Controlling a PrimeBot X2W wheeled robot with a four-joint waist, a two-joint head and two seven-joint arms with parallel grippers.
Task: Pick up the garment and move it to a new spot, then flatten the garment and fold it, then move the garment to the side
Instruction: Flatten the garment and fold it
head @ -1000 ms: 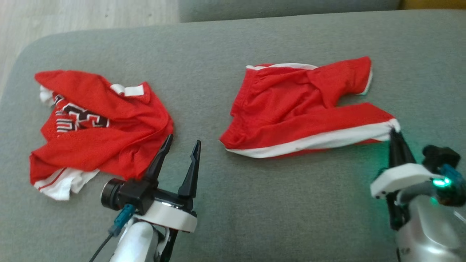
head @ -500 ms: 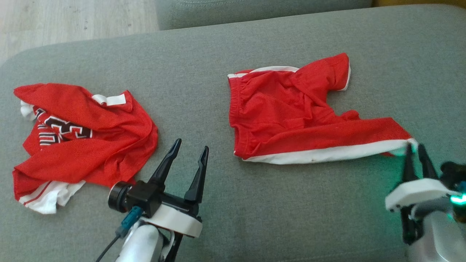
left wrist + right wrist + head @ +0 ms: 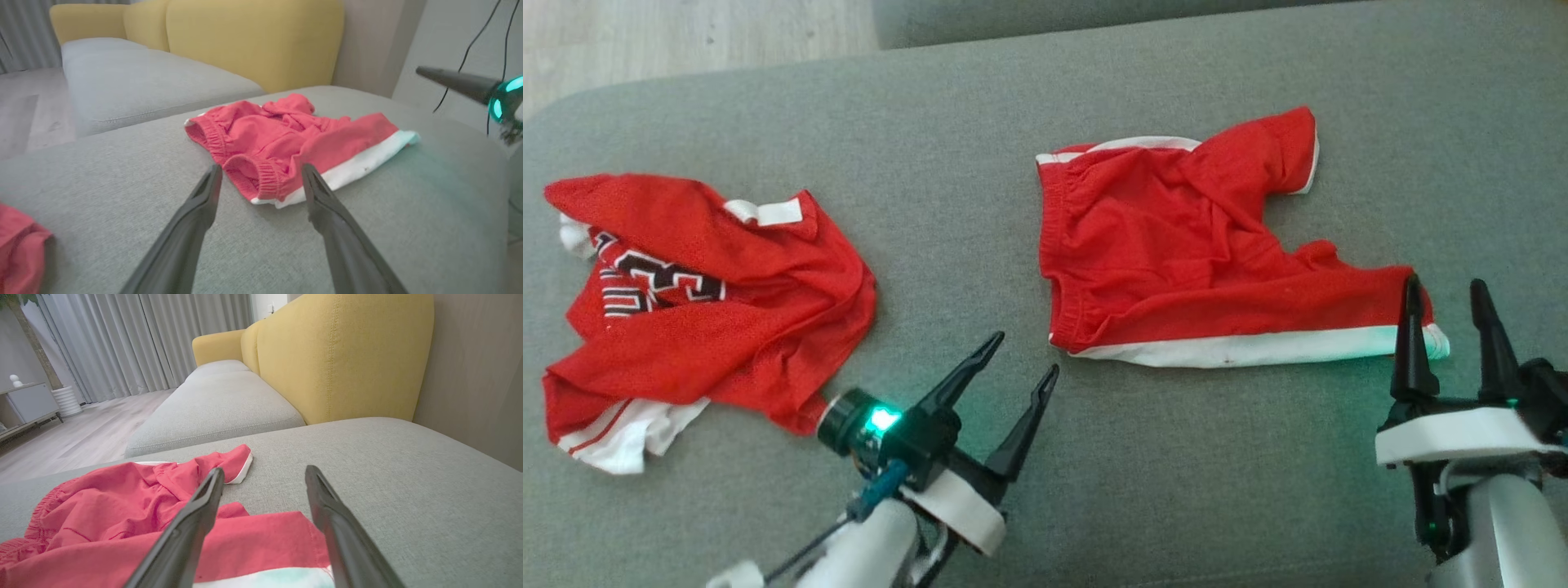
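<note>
Hovering right claw (image 3: 1444, 281) — spread, red shorts (image 3: 1168, 245) rumpled

Overall: soft, even daylight, fairly bright, with no hard glare.
Source: pale curtains (image 3: 143, 339) in the right wrist view glow with diffuse light from behind.
Shadows: faint and soft-edged, with a thin dark rim under the shorts (image 3: 1176, 245) and jersey (image 3: 703, 302) on the sofa (image 3: 980, 147).
Green glow: a lamp (image 3: 880, 419) on the left arm shines teal, and a teal tint lies on the white hem (image 3: 1372, 341) by the right gripper (image 3: 1444, 280).
Head view: slightly soft and grainy, reds saturated.
Wrist views: washed out, so red reads as pink. The near fingers (image 3: 192, 228) are blurred.
Edges: a teal light (image 3: 506, 96) is smeared at the left wrist view's right edge, and wide-angle stretch bows the sofa.
</note>
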